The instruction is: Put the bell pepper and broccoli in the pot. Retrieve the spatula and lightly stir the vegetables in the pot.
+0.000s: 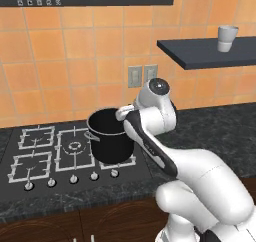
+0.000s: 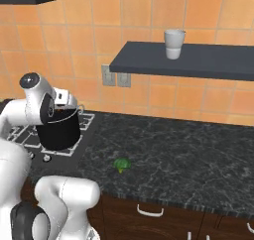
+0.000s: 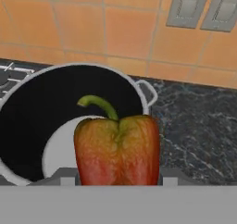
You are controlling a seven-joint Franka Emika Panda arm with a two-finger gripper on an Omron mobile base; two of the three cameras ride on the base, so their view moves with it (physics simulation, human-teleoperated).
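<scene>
Reached forward and to the left from the base, with the white arm bent at the elbow and the wrist brought over the right rim of the deep round black pot with straight sides [image 1: 111, 142], which stood on the right front burner of the black gas stove with grey grates [image 1: 35, 158]. Held the two-finger gripper [image 3: 118, 179] above the pot mouth, pointed down and slightly toward the orange tiled wall [image 1: 75, 61]. Kept the claw closed at a middle width on the orange-red bell pepper with a curved green stem [image 3: 116, 149], so that the pepper hung over the open pot, near its right side, stem toward the wall. Could not tell whether the pepper was touching the rim. Lay apart on the dark speckled stone counter [image 2: 188, 154], to the right of the stove and near the front edge, the small green broccoli [image 2: 121, 164]. Stood upright on the dark wall shelf [image 2: 198, 60] a white cup [image 2: 173, 43]. Showed small digits on the panel above the stove, too blurred to be read.
</scene>
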